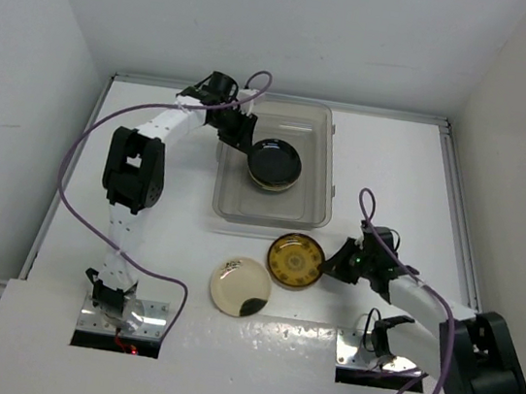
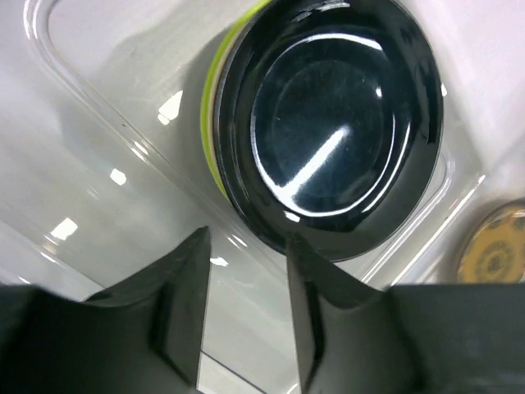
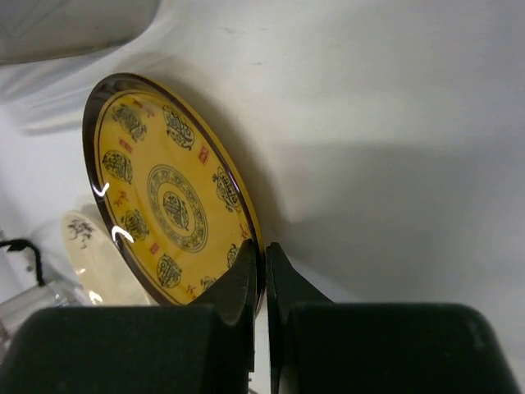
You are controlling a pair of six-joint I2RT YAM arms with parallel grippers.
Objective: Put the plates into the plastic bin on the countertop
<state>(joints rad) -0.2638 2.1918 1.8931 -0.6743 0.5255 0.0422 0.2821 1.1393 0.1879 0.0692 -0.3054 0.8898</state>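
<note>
Inside the bin [image 1: 328, 157], near its middle, a black plate [image 1: 276, 163] is sitting on top of a stack. A lime plate [image 2: 212, 107] is showing its edge beneath it, and how many more are lying under that cannot be counted. The left gripper [image 2: 246, 246] is hovering at the stack's 9 o'clock with its jaws apart and nothing between them.

Outside the bin, at its 6 o'clock on the countertop [image 1: 393, 176], two plates are waiting. The right gripper [image 3: 261, 250] is pinching the rim of the yellow plate [image 3: 164, 197], coming in from its 3 o'clock; whether the plate is clearing the surface is hard to tell. The cream plate [image 1: 239, 286] is lying untouched at the yellow one's 7 o'clock.

So the job is looking mostly done: the yellow plate is going next, the cream one last.
</note>
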